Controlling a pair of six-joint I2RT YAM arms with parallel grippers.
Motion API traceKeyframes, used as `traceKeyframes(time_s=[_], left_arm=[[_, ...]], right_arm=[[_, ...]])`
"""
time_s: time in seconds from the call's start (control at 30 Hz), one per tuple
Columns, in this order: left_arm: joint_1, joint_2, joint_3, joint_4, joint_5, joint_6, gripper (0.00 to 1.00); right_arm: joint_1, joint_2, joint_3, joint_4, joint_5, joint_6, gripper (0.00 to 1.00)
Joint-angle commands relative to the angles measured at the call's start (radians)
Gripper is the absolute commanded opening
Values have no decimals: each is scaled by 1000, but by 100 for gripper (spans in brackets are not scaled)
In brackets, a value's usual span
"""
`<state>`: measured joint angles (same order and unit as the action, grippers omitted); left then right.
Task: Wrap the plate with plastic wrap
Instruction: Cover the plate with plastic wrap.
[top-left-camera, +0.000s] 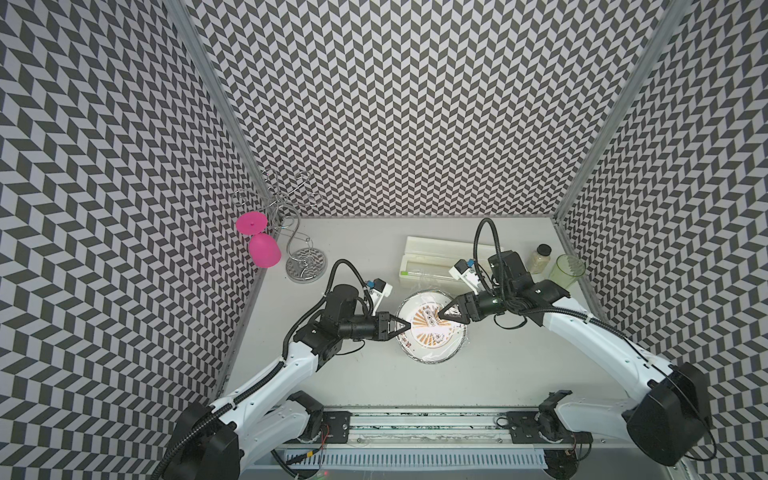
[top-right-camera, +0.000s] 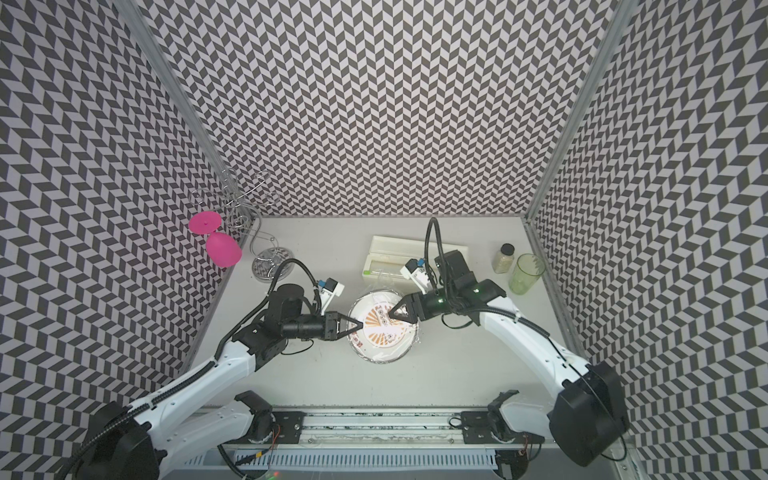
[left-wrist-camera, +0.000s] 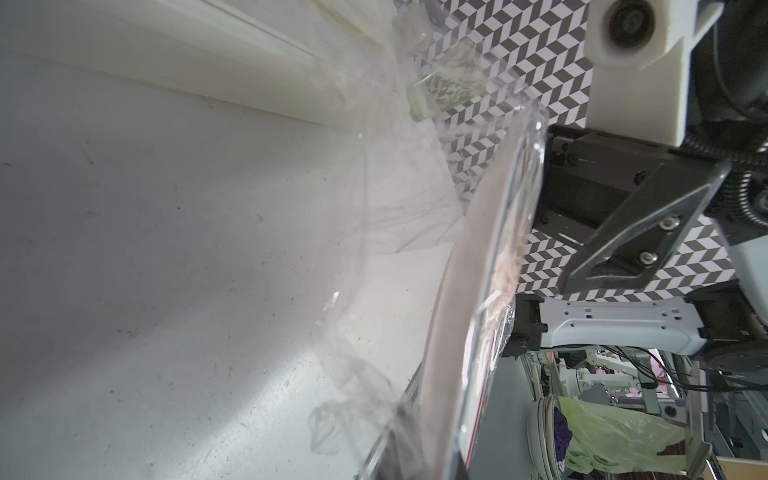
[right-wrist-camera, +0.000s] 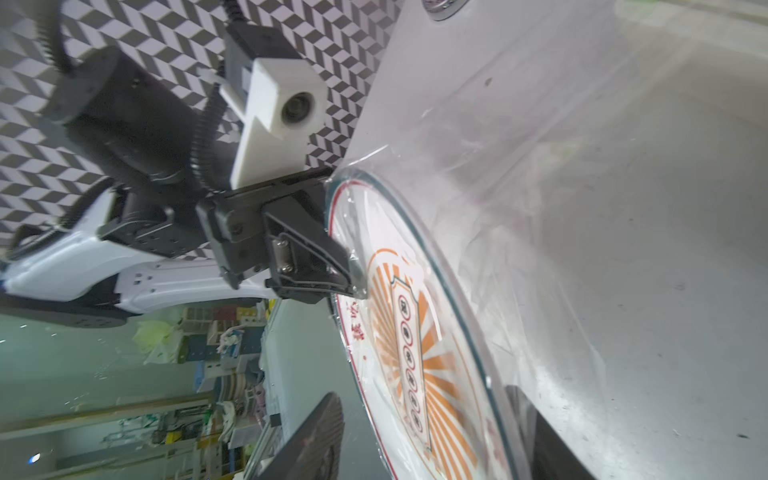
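Observation:
The plate (top-left-camera: 430, 349) (top-right-camera: 382, 349), white with an orange sunburst, is held up above mid-table between both arms. Glossy plastic wrap (right-wrist-camera: 519, 208) lies wrinkled over it and hangs off its rim (left-wrist-camera: 374, 208). My left gripper (top-left-camera: 410, 324) (top-right-camera: 360, 324) is turned on its side and shut on the plate's left rim (left-wrist-camera: 457, 291), one finger above and one below, film under the grip. My right gripper (top-left-camera: 441, 316) (top-right-camera: 390, 314) reaches over the plate's far right part. In the right wrist view its jaws (right-wrist-camera: 424, 436) stand open on either side of the plate's edge, touching nothing.
The cream dispenser box (top-left-camera: 440, 257) lies just behind the plate, with film trailing from it. A chrome stand (top-left-camera: 305, 266) and a pink glass (top-left-camera: 264, 249) are at the back left. A small jar (top-left-camera: 540, 257) and a green cup (top-left-camera: 567, 272) stand at the back right by the wall.

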<state>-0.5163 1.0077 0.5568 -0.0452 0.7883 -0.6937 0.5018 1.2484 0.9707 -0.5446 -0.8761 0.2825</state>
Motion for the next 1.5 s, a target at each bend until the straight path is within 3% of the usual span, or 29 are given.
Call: traceKeyframes(time_s=[0.0, 0.23, 0.3, 0.47, 0.63, 0.7, 0.73, 0.8, 0.97, 1.13, 1.2, 1.3, 1.4, 1.47], left_arm=[[9, 5, 44, 157, -1, -53, 0], [8, 22, 48, 196, -20, -46, 0], [9, 27, 49, 198, -27, -40, 0], [11, 31, 42, 238, -41, -54, 0], [28, 28, 45, 242, -46, -39, 0], [34, 28, 49, 230, -53, -15, 0], [34, 27, 52, 223, -60, 6, 0], [36, 28, 58, 191, -76, 70, 0], [35, 2, 69, 103, -176, 263, 0], [-7, -16, 68, 44, -286, 456, 0], [-62, -7, 86, 9, -340, 533, 0], [-133, 0, 109, -14, -384, 625, 0], [-171, -14, 111, -10, -408, 696, 0], [-197, -26, 113, -14, -442, 748, 0]], right_arm=[[17, -23, -38, 194, -199, 107, 64], [17, 22, -41, 225, -185, 130, 62], [18, 27, -48, 248, -194, 140, 56], [17, 44, -63, 303, -199, 164, 24], [17, 72, -63, 324, -214, 167, 19], [14, 69, -63, 325, -213, 163, 29], [12, 66, -61, 322, -205, 161, 44], [-2, 61, -53, 281, -177, 139, 63], [-128, 26, -6, 90, -60, 57, 82], [-214, -8, 140, -67, 155, 12, 84], [-202, -7, 204, -74, 225, 20, 80], [-115, 37, 315, -90, 287, -16, 62], [-57, 131, 417, -148, 259, -60, 38], [-13, 169, 446, -141, 226, -62, 32]])
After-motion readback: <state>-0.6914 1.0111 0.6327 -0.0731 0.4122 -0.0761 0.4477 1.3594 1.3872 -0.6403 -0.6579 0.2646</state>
